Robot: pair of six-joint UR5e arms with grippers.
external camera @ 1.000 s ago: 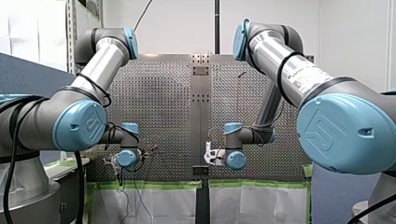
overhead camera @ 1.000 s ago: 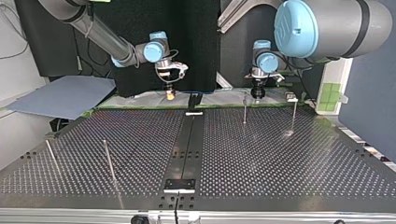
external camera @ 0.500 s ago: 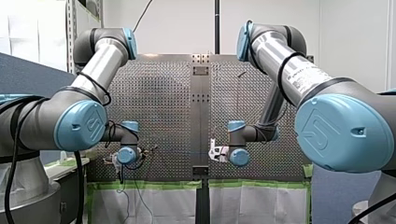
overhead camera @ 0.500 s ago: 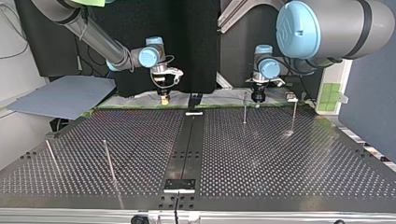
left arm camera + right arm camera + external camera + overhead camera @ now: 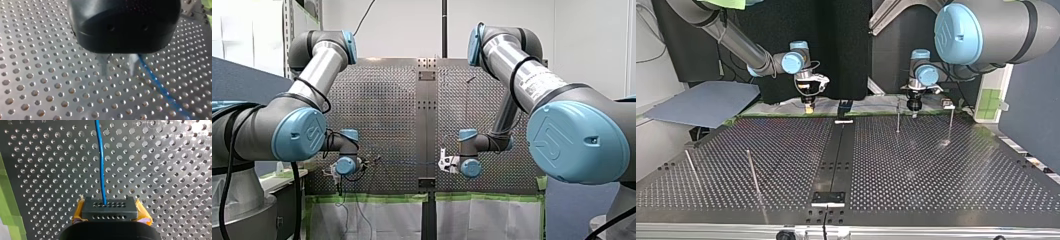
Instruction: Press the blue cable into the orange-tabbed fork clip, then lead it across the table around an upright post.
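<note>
My right tool (image 5: 809,107) has slid farther out from the tabletop's (image 5: 936,170) dark centre strip (image 5: 836,150), its yellow pads (image 5: 142,212) clamped on the blue cable (image 5: 101,165). The cable runs just above the tabletop and across the strip to my left tool (image 5: 118,66) on the strip's other side. There the metal fingers (image 5: 103,66) stand apart, and the cable passes beside one.

Front view: set back and high, facing across the worktop (image 5: 382,100); far.
Top view: opposite edge, above the table, facing back toward the front camera.
Left wrist view: close; left gripper (image 5: 118,71) at 12 o'clock.
Right wrist view: close; right gripper (image 5: 110,206) at 6 o'clock.
Shared: blue cable (image 5: 101,170), both wrist views.
</note>
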